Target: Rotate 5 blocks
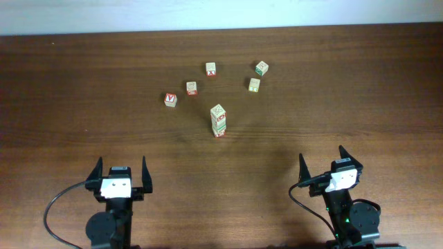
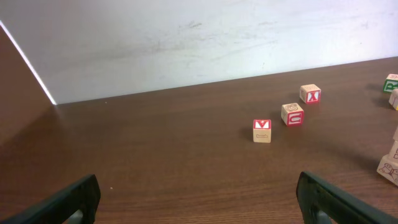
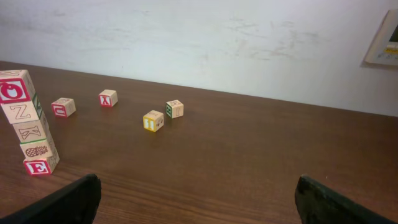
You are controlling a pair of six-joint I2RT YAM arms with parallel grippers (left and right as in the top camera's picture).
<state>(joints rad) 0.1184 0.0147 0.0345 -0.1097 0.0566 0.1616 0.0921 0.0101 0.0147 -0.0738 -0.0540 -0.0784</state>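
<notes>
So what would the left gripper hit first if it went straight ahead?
Probably nothing on the table: the left gripper points across bare wood, with the red Y cube off to its right. The white wall behind would likely come first.

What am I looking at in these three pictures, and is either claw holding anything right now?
These are two robot arms at a wooden table. One picture looks straight down from above; the other two come from a camera on each wrist, with that arm's own dark fingers at the bottom corners. The left gripper and the right gripper both stand open and hold nothing. On the table are a stack of blocks and, beyond it, five loose blocks.
</notes>
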